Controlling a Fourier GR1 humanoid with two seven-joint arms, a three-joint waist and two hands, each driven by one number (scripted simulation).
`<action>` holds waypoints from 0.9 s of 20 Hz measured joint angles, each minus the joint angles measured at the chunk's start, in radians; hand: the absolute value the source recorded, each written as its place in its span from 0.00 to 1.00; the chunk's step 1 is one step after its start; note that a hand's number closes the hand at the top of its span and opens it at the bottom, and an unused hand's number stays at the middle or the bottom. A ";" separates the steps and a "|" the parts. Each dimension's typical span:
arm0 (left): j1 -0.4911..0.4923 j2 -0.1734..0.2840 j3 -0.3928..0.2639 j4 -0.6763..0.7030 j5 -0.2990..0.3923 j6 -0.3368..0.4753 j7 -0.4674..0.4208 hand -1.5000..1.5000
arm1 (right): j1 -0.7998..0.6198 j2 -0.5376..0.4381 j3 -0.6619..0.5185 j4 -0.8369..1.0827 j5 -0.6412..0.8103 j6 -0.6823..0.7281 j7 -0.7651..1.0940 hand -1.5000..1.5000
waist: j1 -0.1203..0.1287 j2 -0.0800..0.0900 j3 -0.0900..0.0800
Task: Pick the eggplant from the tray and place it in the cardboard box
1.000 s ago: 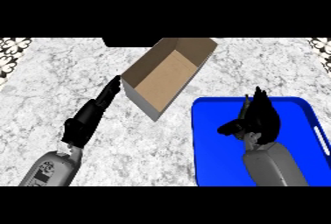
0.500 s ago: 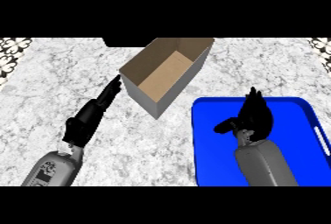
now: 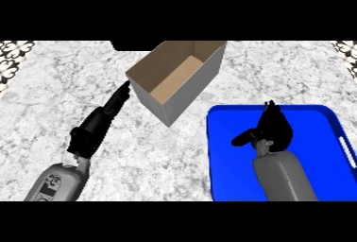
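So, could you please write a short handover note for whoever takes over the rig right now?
Left hand: open, fingers straight, tips at the cardboard box's left wall.
Right hand: over the blue tray; whether its fingers are open or shut cannot be told.
Eggplant: not visible; possibly hidden under the right hand.
Box: open, standing left of and behind the tray, nothing seen inside.
Done: right hand is at the tray.
Left: confirm the grasp, lift, carry to the box, release.

The open brown cardboard box [image 3: 180, 78] sits on the worktop, turned at a slant, with nothing inside. The flat blue plastic tray [image 3: 230, 156] lies just beside the box, at its lower right. The eggplant cannot be seen; a black hand covers that spot on the tray.
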 measured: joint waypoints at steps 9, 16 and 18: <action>0.006 -0.035 0.035 0.023 -0.031 -0.037 -0.018 0.50 | -0.019 0.006 -0.023 0.098 0.008 -0.023 -0.016 0.00 | 0.000 -0.003 -0.002; 0.023 -0.050 0.055 0.002 -0.053 -0.055 -0.005 0.50 | -0.006 0.007 -0.044 0.120 0.014 -0.020 -0.030 1.00 | 0.001 -0.007 -0.004; 0.031 -0.054 0.057 -0.025 -0.054 -0.065 0.015 0.50 | 0.005 0.004 -0.040 0.116 0.008 -0.020 -0.042 1.00 | 0.003 -0.009 -0.005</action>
